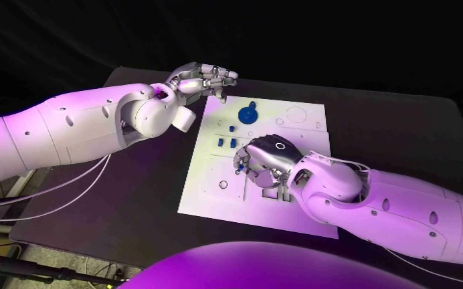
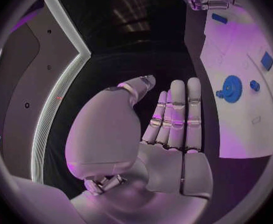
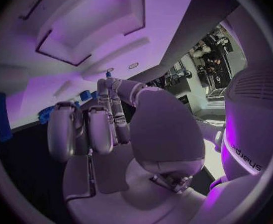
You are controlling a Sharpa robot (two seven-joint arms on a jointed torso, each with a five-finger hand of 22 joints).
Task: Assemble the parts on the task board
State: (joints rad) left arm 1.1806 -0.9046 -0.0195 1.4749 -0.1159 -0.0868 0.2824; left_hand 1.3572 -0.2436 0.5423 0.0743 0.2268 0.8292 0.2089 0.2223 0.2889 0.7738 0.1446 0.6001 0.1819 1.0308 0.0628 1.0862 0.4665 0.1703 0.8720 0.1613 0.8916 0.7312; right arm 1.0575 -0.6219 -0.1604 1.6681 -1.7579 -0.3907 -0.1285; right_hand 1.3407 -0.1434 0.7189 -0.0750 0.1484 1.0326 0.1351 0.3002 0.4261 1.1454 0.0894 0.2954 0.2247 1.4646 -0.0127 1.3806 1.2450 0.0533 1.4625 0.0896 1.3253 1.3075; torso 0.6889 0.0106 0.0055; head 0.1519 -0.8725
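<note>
Task board [image 1: 290, 118] is lying mid-table, a white plate on the black table [image 1: 386, 128]. A blue gear [image 1: 249, 112] is sitting on its far part, with small blue parts [image 1: 226, 142] standing just below it toward the board's middle.

Left hand [image 1: 203, 79] is hovering off the board's far-left corner, over the dark tabletop — apart from the plate, touching nothing. In the left wrist view the hand [image 2: 167, 129] is showing straight fingers [image 2: 185, 109] laid side by side, thumb set apart, palm bare; it is holding nothing. The gear [image 2: 230, 88] is showing beyond the fingertips, on the board [image 2: 242, 129].

Right hand [image 1: 265, 158] is reaching over the middle of the board, fingers curled downward at a small blue piece [image 1: 240, 163] near the fingertips. In the right wrist view the hand [image 3: 105, 129] is showing fingers [image 3: 89, 129] bent inward toward the board [image 3: 105, 30] — whether anything is pinched there, I cannot tell.
</note>
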